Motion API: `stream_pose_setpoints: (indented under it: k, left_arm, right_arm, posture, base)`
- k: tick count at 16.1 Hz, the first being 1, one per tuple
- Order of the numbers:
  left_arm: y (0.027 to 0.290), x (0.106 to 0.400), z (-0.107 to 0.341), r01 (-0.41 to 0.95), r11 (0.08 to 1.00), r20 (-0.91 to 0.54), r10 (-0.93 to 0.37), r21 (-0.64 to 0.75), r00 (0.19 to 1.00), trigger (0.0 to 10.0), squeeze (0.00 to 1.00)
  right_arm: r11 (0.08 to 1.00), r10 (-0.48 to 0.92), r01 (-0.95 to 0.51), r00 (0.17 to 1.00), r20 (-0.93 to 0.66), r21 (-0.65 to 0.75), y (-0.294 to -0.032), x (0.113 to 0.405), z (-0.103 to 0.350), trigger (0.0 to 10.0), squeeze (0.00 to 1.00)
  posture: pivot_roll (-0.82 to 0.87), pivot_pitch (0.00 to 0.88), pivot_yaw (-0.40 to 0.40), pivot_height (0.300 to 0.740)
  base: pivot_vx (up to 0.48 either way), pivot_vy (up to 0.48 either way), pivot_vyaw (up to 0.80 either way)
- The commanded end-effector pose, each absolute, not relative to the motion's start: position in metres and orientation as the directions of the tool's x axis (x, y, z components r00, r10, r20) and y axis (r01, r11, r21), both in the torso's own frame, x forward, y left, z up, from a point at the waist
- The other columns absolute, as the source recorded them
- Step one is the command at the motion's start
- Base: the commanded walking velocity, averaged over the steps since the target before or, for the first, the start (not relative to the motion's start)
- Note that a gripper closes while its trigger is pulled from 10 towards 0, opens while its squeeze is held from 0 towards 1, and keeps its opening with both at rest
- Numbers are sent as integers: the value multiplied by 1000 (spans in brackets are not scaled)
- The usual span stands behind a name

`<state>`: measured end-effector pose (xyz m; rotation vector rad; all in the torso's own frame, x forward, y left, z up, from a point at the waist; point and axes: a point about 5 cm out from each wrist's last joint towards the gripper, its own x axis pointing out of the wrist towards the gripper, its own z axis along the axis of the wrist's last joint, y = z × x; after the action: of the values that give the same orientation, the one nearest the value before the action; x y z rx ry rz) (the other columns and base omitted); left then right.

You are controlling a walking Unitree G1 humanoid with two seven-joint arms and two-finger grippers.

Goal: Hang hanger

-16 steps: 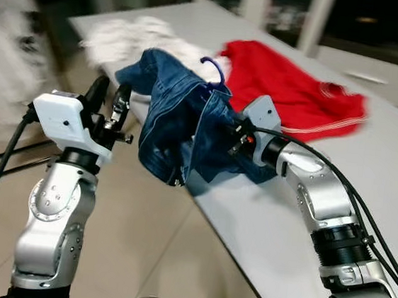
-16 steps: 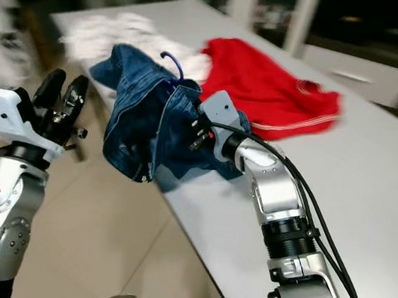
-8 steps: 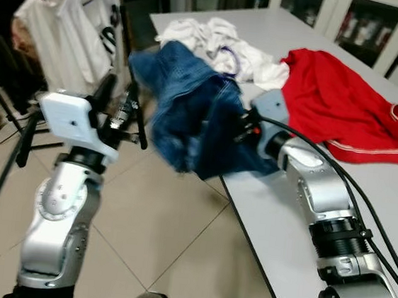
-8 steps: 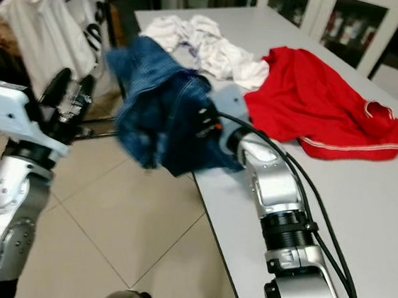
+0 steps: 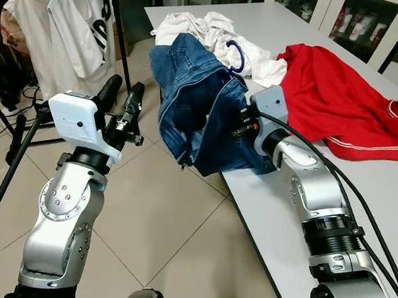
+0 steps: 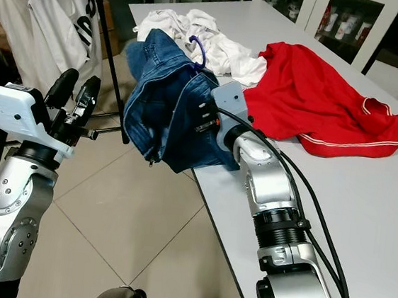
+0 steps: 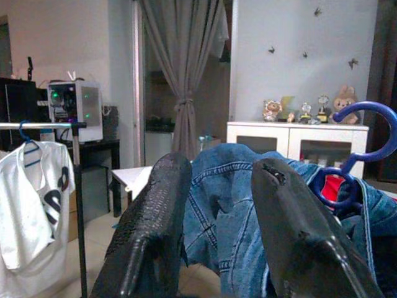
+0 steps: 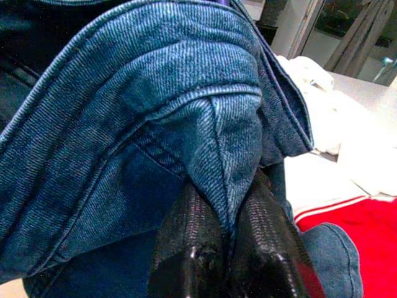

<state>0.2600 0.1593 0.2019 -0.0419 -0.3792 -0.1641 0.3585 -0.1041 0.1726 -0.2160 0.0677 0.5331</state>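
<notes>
While the right gripper (image 8: 226,248) pinches the denim garment (image 5: 203,114) on its purple hanger (image 5: 236,55) off the table (image 5: 364,202) edge, the left gripper (image 5: 122,102), fingers apart, hovers at its nine o'clock.

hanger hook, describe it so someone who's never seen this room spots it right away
Start at the grey table with clothes heaped on it. At its left edge the right gripper holds up a blue denim garment. The hanger hook is the small purple curl poking from the top of that denim, against the white clothes.
</notes>
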Motion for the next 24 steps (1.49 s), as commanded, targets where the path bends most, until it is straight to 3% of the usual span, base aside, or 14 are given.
stream_pose_setpoints:
  k: [1,15,24]
  left_arm:
    - [158,259,206,166,986,389,-158,13,908,10000,0]
    - [158,259,206,166,986,389,-158,13,908,10000,0]
    - [154,260,207,178,984,396,-176,34,901,10000,0]
  right_arm:
    - [843,494,-502,865,-90,-195,-104,360,178,10000,0]
    - [843,494,-502,865,-90,-195,-104,360,178,10000,0]
    - [860,455,-456,888,-62,-227,-94,357,174,10000,0]
  posture:
    - [0,0,45,740]
    - [0,0,45,740]
    - [-2,0,50,740]
  base:
    - [0,0,0]
    - [0,0,0]
    - [0,0,800]
